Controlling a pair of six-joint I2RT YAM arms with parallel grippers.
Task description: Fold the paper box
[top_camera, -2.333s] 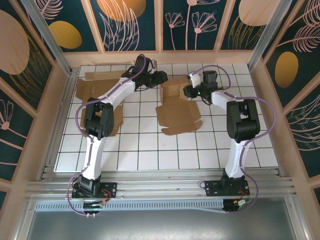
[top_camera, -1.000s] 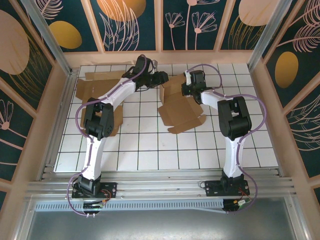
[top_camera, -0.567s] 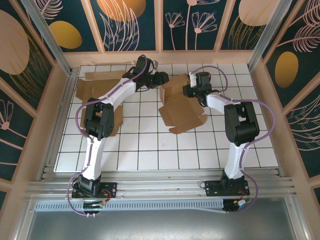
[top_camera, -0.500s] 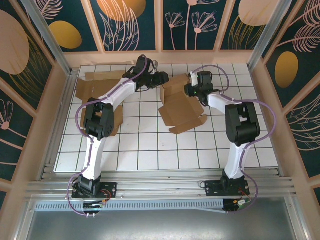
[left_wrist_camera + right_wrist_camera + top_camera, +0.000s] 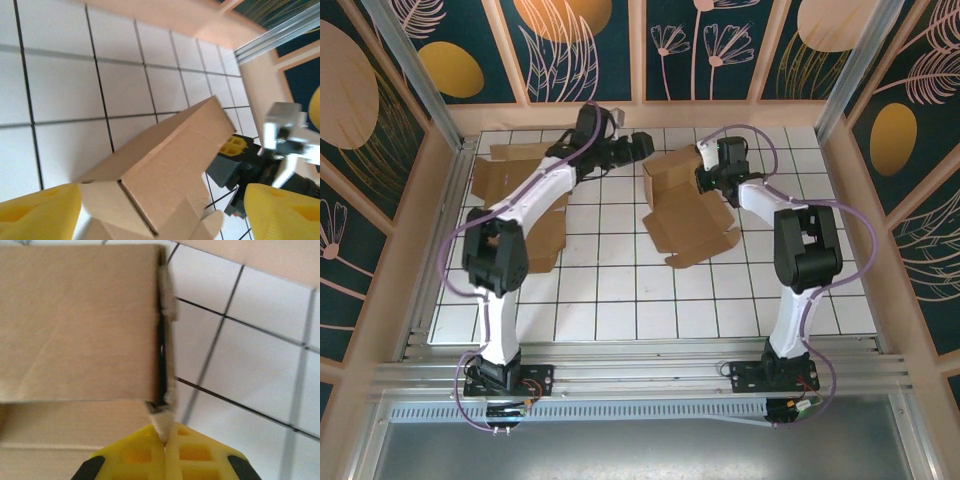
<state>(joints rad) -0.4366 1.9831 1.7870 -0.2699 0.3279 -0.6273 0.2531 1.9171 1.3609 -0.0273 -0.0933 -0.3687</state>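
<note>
**Right tool pinches the box, left tool gapes beside it**
The half-formed box (image 5: 690,215) lies on the far middle of the worktop (image 5: 600,290), with its long axis running far-left to near-right. The right tool (image 5: 165,442) has its fingers pressed together on the edge of a raised flap at the box's right side. The left tool (image 5: 160,215) is spread wide and holds nothing. It hangs just off the far-left wall, which lies straight ahead between its fingers, so the next fold likely falls to it.
</note>
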